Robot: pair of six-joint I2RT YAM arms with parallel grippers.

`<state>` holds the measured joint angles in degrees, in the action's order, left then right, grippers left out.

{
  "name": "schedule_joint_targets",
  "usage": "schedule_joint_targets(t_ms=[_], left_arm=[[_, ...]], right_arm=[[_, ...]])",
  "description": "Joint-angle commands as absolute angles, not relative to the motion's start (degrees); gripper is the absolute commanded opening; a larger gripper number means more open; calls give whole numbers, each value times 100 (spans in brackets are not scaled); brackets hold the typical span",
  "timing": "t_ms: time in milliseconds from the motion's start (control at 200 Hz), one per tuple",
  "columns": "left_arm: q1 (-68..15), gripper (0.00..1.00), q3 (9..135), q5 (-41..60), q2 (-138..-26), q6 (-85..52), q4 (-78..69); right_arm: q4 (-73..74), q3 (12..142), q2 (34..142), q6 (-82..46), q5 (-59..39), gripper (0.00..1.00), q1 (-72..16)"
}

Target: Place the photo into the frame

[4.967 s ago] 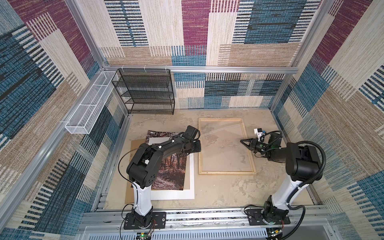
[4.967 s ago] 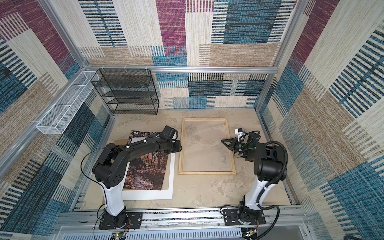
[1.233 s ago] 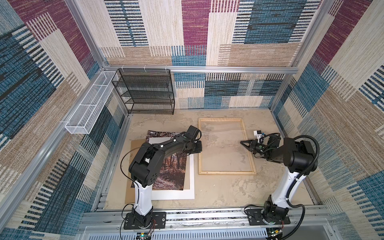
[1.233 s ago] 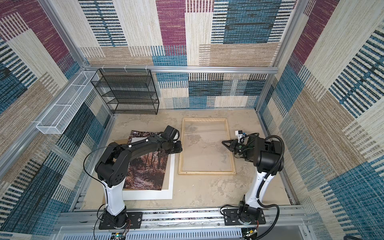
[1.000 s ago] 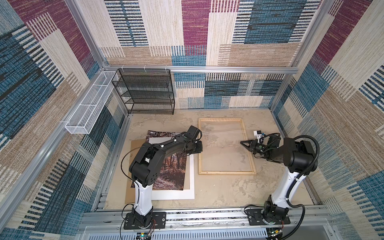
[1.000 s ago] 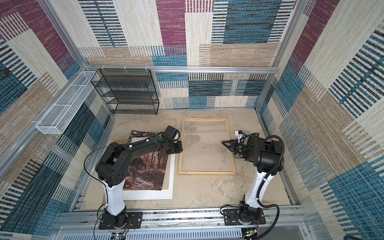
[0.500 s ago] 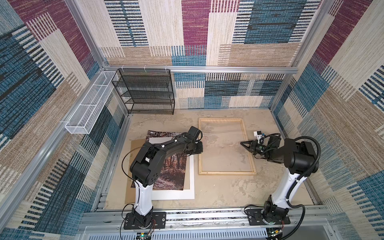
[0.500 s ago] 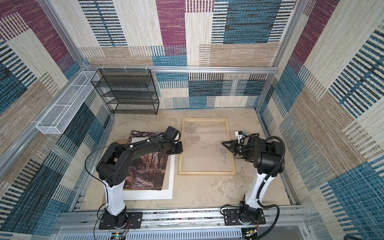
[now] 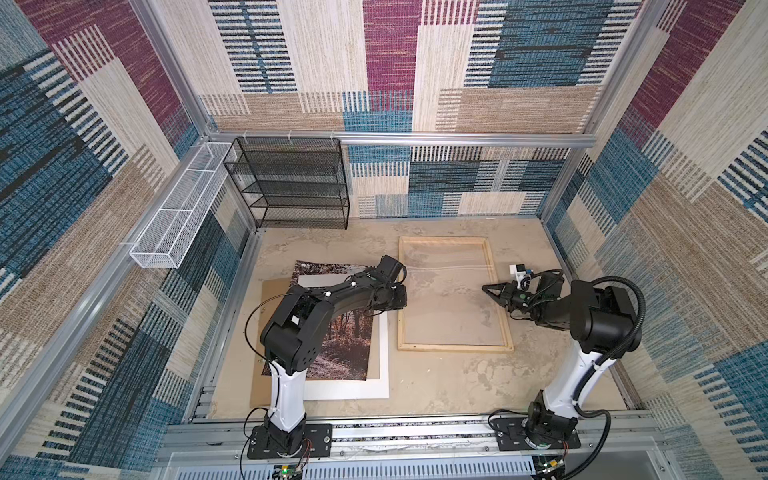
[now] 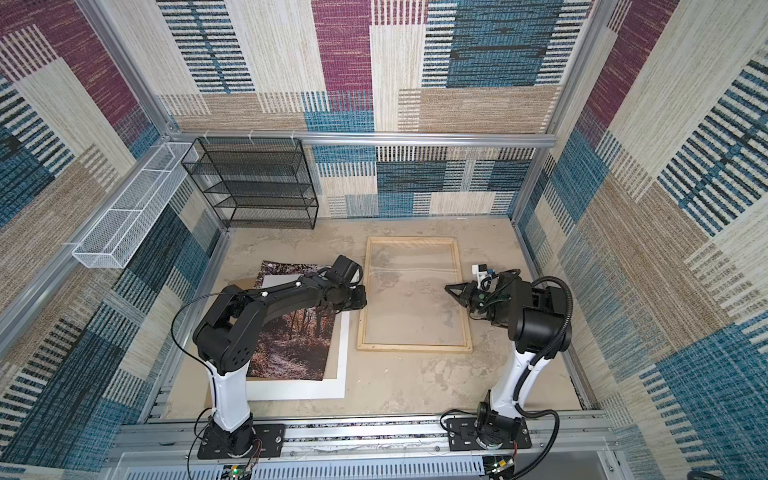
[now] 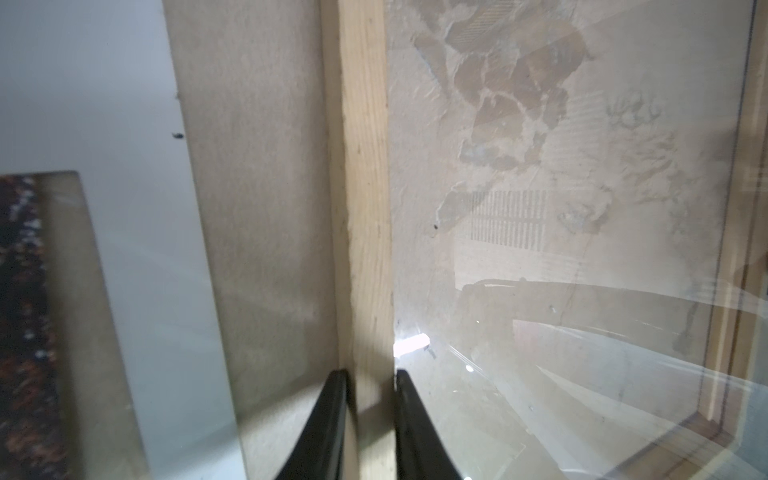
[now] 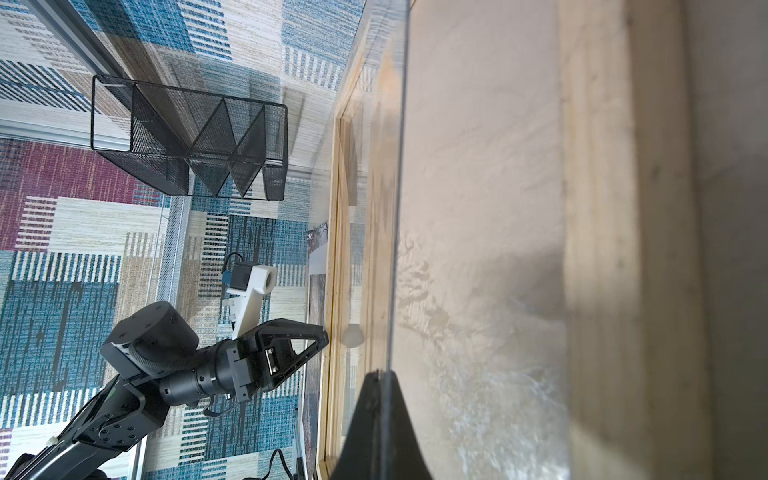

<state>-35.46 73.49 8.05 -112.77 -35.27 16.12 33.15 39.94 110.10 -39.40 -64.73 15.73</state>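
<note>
So the frame (image 9: 453,347) is laid flat on the table. The photo (image 9: 345,353) is found just left of it, face up on the mat (image 9: 382,353), not in the frame yet. A good chunk of the photo's upper half is covered by the left arm, and only a blurry sliver is caught in the left wrist view. The left gripper (image 11: 368,374) is clamped across the frame's left strip, one finger each side. The right gripper (image 12: 378,374) is pinched tight on the pane (image 9: 449,307) edge by the frame's right strip. From above the pane is barely made out, just glare. How far it's raised can't be told.
</note>
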Motion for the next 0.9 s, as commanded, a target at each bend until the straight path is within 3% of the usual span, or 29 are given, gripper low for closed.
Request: schedule_joint_targets(t_ms=[0,70,341,891], left_arm=[[-3586,23,7317,1004,-11252,-3638,1402],[-3595,24,7298,955,-11233,-3644,1389],[-3543,41,8114,393,-11392,-3234,2113],[-2842,49,10398,106,-12936,-2428,2006]], right_arm=[[3365,3965,10982,-4043,-6531,0,1542],[3360,3973,11002,-4019,-6531,0,1547],[3239,4024,11004,-3876,-6545,0,1538],[3155,4061,11004,-3771,-6539,0,1540]])
